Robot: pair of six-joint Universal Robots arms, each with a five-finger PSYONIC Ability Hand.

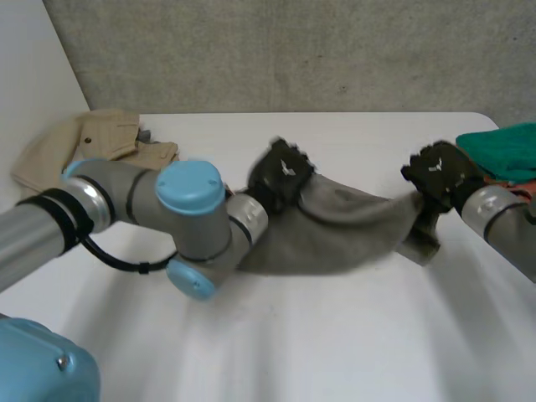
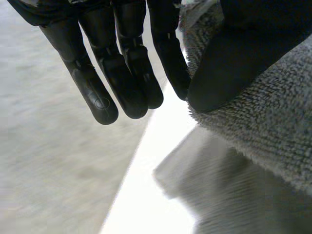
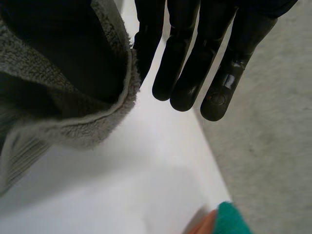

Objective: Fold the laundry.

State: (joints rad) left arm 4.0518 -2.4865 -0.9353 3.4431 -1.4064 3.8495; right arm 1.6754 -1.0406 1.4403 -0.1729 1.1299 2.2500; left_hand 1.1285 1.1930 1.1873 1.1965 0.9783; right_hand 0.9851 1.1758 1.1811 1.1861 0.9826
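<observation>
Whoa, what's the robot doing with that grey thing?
It is busy with laundry. The left hand and the right hand each pinch one end of a grey towel, which hangs stretched between them over the white table. It does not look folded yet. A beige garment lies at the table's far left corner, and a green cloth lies beside the right arm.

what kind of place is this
Likely a robot lab bench for laundry folding: white table, grey wall behind, a grey towel held between left hand and right hand, beige garment and green cloth at the sides.
</observation>
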